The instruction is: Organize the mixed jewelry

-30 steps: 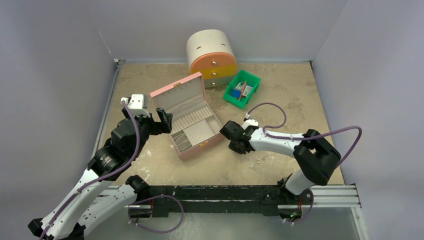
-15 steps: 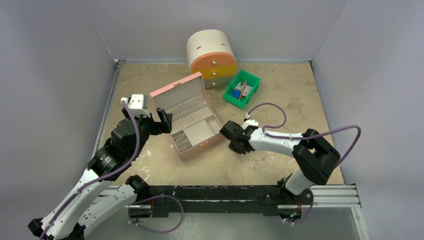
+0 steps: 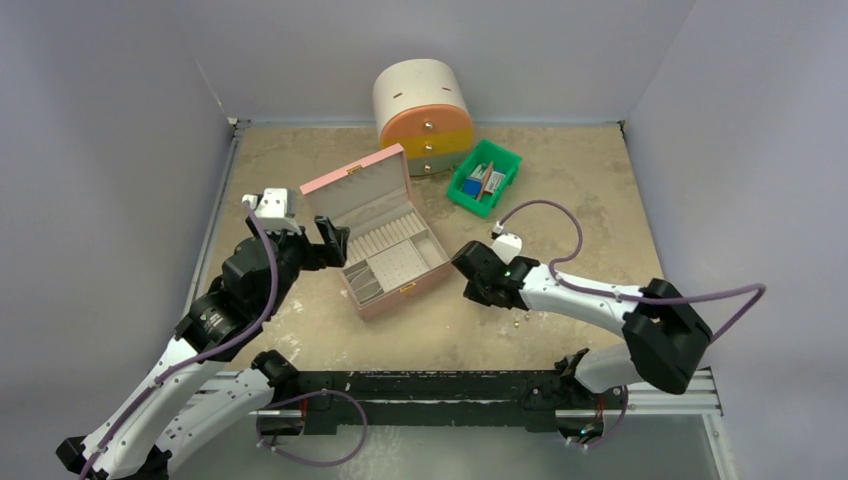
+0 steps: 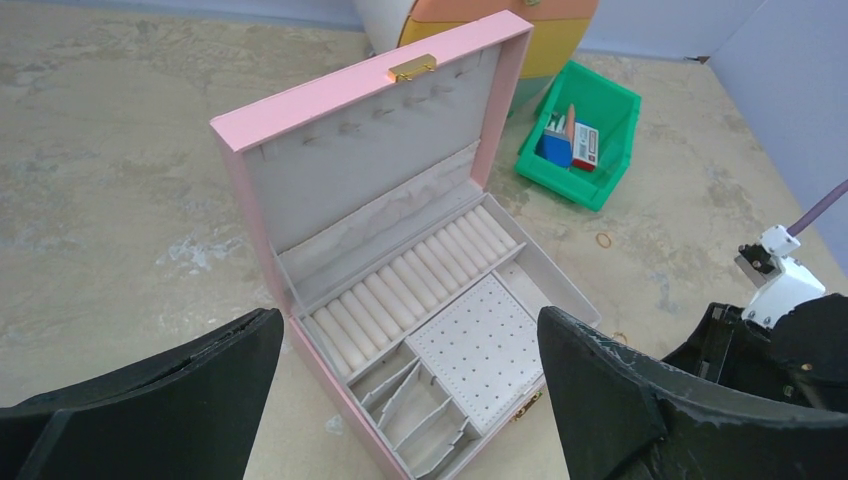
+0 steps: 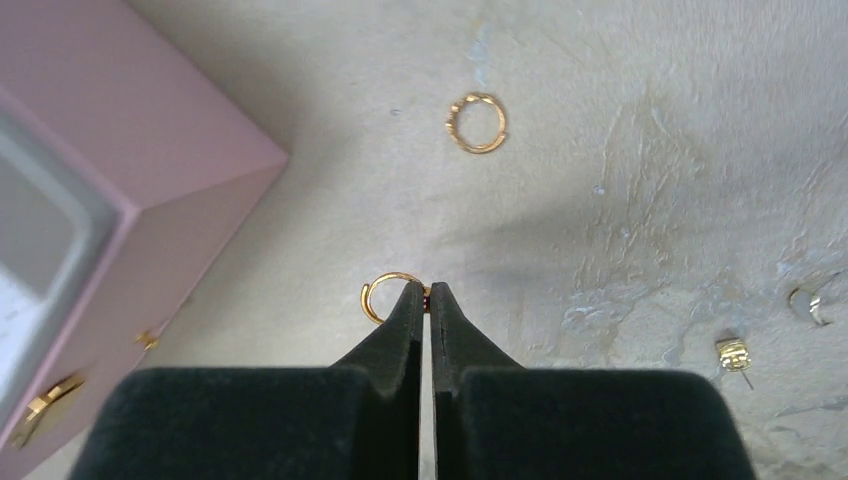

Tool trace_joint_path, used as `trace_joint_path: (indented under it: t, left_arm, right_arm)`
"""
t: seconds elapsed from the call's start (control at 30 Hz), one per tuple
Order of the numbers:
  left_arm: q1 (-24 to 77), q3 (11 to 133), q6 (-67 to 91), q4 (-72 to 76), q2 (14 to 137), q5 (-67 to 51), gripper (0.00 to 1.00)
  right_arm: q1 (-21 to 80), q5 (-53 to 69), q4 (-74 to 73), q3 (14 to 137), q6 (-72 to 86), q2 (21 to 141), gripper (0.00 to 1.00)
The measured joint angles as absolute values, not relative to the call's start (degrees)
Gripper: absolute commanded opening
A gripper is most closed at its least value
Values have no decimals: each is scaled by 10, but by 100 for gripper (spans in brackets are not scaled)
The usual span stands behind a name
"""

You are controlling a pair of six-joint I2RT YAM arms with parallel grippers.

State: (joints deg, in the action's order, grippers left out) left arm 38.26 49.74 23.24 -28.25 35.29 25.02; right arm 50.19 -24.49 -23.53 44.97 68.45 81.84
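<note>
In the overhead view the left hand sits in the left half of the frame, just beside the open pink jewelry box. Its own camera shows the two fingers spread wide at the lower corners with nothing between them, so it is released and idle. Framed between them is the box interior: a row of ring rolls across the middle and a perforated panel below it. Both look bare.

Right of centre in the overhead view, the right hand is low over the bench, near the box's lower right corner. In its wrist view the fingertips are clenched together at centre frame, nipping the right edge of a small gold ring that sticks out to their left. Whether the ring has left the bench cannot be told.

Other pieces lie loose on the bench: a second gold ring above centre, then a stud at lower right. A silvery piece at the right edge is too blurred to name.

The step in hand looks like picking up one ring for stowing. The next move likely calls for a straight lift without slackening the pinch, since the hold is only on the rim. After that comes a carry leftward over the box wall to seat it among the ring rolls.
</note>
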Motion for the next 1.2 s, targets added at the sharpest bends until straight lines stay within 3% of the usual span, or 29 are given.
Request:
trace_joint_path:
  t: [0.4,0.63,1.2]
  left_arm:
    - [383,498,295,-281,383,168,87]
    - [383,495,368,-274,401,81,81]
    - [383,399,462,-177,450,-112,44]
  right_arm:
    - [503,-195,-123,423,455,676,0]
    - [524,-135,-70,446,348,680,0]
    - [599,-85,-31,555,263,721,0]
